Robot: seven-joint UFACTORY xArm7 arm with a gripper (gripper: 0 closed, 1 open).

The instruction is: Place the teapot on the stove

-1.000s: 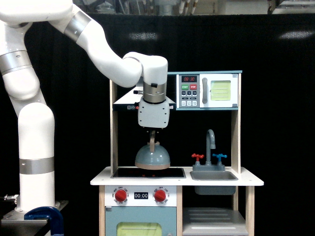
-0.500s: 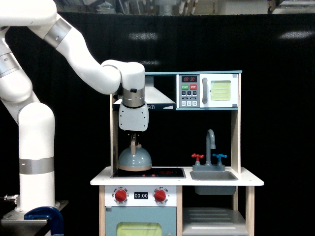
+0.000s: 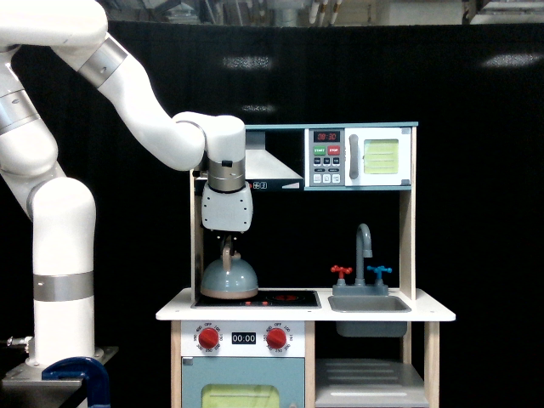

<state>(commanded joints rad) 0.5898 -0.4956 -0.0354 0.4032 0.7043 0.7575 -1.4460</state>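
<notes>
The grey-blue teapot (image 3: 229,279) with its tan base rim sits at the left end of the black stove (image 3: 280,298), its base at or just above the cooktop. My gripper (image 3: 227,245) comes down at a slant from above and is shut on the teapot's upright wooden loop handle. Red burner marks show on the stove to the right of the teapot. The fingertips are partly hidden by the handle.
A grey faucet (image 3: 364,246) with red and blue taps stands over the sink basin (image 3: 369,303) on the right. A microwave (image 3: 361,156) and range hood (image 3: 268,170) hang above the counter. The kitchen's left post (image 3: 196,246) is close beside the teapot.
The arm has carried the teapot leftward from mid-stove to the stove's left end and lowered it slightly. The gripper has stayed shut on the handle.
</notes>
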